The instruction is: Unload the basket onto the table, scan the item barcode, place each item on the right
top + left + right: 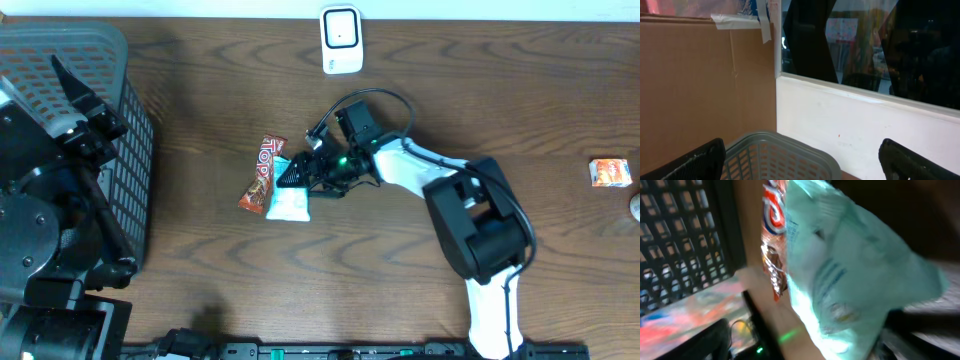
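We are at the pick-up step. Our right gripper (297, 181) is down on the pale green and white packet (288, 207), which lies on the table (200, 290) near the middle, touching a red candy bar (261, 176) on its left. In the right wrist view the packet fills the space between the two fingers, so the jaws straddle it. We cannot tell whether they press on it or only stand around it. As far as we can judge, nothing is lifted.

Our left gripper (800, 152) hangs wide open and empty above the grey basket (135, 170) at the left edge, taking no part. The white scanner (341, 40) stands at the far edge, well apart from the packet.

Next we need a firm pinch on the packet alone, without the candy bar. Then we lift it, carry it toward the far edge and turn it so its barcode faces the scanner. We cannot see where the barcode is printed.
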{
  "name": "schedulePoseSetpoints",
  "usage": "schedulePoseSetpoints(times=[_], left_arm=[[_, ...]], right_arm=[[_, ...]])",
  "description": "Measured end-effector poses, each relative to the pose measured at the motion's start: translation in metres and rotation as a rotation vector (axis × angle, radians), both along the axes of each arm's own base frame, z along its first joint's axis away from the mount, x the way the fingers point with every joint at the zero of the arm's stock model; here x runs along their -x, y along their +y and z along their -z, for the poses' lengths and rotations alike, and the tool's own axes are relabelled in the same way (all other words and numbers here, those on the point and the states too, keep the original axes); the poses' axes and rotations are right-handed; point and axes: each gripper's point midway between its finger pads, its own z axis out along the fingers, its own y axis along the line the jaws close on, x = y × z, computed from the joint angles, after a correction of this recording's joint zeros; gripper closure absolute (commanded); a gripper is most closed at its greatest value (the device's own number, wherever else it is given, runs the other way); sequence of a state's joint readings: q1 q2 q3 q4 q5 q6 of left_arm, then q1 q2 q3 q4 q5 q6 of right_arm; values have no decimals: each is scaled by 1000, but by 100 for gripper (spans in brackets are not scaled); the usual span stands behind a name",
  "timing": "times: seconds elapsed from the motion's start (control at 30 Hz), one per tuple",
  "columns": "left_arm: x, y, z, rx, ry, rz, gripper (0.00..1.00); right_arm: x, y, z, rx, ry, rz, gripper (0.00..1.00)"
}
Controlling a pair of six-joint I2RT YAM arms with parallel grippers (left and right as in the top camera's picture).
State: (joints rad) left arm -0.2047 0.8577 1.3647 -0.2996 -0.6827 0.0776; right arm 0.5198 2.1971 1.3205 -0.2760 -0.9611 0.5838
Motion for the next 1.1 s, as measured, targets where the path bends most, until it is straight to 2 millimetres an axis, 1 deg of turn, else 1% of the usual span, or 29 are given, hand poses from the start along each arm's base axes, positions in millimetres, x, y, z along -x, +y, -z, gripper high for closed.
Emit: schedulePoseSetpoints(times=[0.03,0.07,0.1,0.13,0.17,0.2,0.23,0.43,0.57,0.7,0.77,0.8,0.87,0.9,0.93,0.97,1.0,1.07,1.1], left_arm=[[0,0,0,0,0,0,2],[0,0,0,0,1,0,2],[0,0,0,0,2,0,2],[0,0,1,-1,4,0,2],[0,0,1,-1,4,0,2],[0,0,1,-1,4,0,2],[0,0,1,-1,5,0,2],[0,0,1,-1,6,0,2],[0,0,1,-1,7,0,2],[0,0,2,-1,8,0,2],[0,0,2,-1,8,0,2],[0,0,2,-2,9,0,2],[0,0,2,-2,9,0,2],[0,0,2,-2,9,0,2],[0,0,2,-1,8,0,2],[0,0,2,-2,10,0,2],[0,0,2,-2,10,0,2],[0,0,2,-2,10,0,2],[0,0,2,-2,10,0,2]], right_arm=[[3,2,4,-16,31,-7,43],[6,3,7,-32,56,-13,55],[7,3,9,-38,72,-14,64],[7,2,13,-42,83,-13,72],[7,1,16,-44,90,-10,77],[7,-1,20,-41,100,-4,89],[7,-2,22,-44,103,-3,98],[3,0,21,-52,66,-2,99],[4,-3,21,-40,60,-4,99],[14,-22,23,72,70,6,99],[18,-32,19,121,44,7,99],[18,-36,14,134,19,6,99],[14,-37,-5,125,-46,2,99],[11,-37,-16,113,-82,1,81],[9,-37,-32,103,-121,4,45],[8,-37,-41,96,-147,2,9],[6,-37,-53,89,-180,5,1],[3,-38,-67,87,-226,13,1],[2,-40,-69,107,-229,25,1]])
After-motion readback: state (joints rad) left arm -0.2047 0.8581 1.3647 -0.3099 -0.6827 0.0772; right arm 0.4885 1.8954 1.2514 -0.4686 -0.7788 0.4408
